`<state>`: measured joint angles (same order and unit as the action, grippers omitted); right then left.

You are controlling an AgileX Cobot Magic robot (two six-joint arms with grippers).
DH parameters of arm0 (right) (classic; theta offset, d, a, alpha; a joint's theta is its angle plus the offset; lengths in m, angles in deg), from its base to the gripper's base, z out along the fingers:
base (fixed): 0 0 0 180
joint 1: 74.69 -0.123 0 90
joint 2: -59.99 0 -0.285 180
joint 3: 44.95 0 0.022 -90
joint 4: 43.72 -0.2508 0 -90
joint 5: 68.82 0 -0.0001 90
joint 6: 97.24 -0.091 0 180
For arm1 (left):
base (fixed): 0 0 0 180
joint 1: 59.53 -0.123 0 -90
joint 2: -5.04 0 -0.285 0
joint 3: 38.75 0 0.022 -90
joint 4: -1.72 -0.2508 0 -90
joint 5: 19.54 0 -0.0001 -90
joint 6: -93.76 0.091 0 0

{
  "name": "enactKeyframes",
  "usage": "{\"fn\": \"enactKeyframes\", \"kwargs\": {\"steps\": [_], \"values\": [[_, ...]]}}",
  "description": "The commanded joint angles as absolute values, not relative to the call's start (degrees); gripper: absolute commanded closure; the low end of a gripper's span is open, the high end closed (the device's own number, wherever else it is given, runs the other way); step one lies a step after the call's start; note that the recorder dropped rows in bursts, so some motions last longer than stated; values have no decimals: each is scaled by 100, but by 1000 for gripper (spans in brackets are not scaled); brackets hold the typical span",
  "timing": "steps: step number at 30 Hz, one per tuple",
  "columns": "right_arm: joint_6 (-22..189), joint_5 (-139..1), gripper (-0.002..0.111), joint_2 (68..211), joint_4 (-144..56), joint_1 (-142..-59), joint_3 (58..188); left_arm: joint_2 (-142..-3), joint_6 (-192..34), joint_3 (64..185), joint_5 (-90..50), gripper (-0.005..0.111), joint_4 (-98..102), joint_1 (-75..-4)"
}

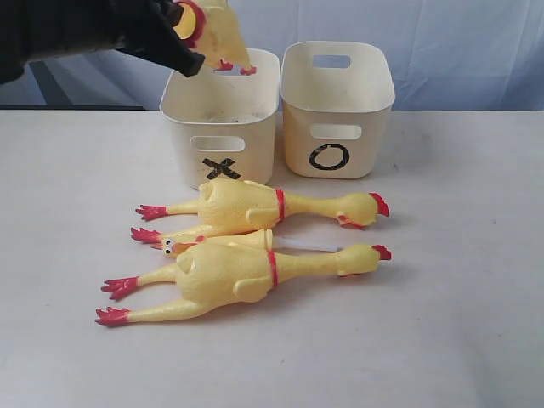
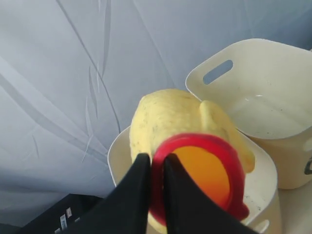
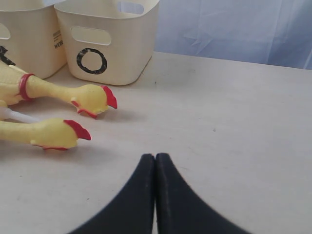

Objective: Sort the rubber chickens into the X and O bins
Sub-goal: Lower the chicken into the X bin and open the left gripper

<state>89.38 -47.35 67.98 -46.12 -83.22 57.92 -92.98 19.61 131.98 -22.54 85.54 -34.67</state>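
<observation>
**Fig.** L pincer (image 1: pixel 192 59) is gripping a small chicken (image 1: pixel 219 30) by its red rim, w/ the fingers (image 2: pixel 136 195) closing on either side of that rim. The chicken is hanging above the X bin (image 1: pixel 248 144), its red feet dangling over the bin's opening near the far rim. O bin (image 1: pixel 374 136) is standing just beside the X bin on the R, walls nearly touching. Both bins are sitting toward the far edge of the worktop (image 1: pixel 459 331), w/ blue cloth (image 1: pixel 459 51) hanging behind.

Two long chickens are lying in front of the bins, heads to the R, feet to the L. The rear long chicken (image 1: pixel 242 206) is lying near the X bin's front wall, the front long chicken (image 1: pixel 225 276) nearer the camera. A second small chicken (image 1: pixel 223 242) is lying wedged btwn them.

R pincer (image 3: pixel 155 158) is hovering w/ jaws shut and empty over bare worktop, well apart from the long chickens' heads. The worktop is lying open R of those heads and along the near edge.
</observation>
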Motion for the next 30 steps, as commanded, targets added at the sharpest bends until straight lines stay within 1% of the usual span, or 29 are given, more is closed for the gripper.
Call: {"fn": "enactKeyframes", "kwargs": {"steps": [1, 8, 16, 30], "values": [[8952, -4799, 109, 6778, -4614, -8347, 5783, -9793, 1913, 13598, -2214, 107, 8297, -3497], [8952, -4799, 109, 6778, -4614, -8347, 5783, -10514, 1913, 14079, -2325, 107, 7951, -3507], [8952, -4799, 109, 6778, -4614, -8513, 5783, -11113, 1913, 14419, -2226, 107, 7659, -3764], [8952, -4799, 109, 6778, -4614, -8513, 5783, -11362, 1894, 14465, -1700, 106, 7715, -4002]]}}
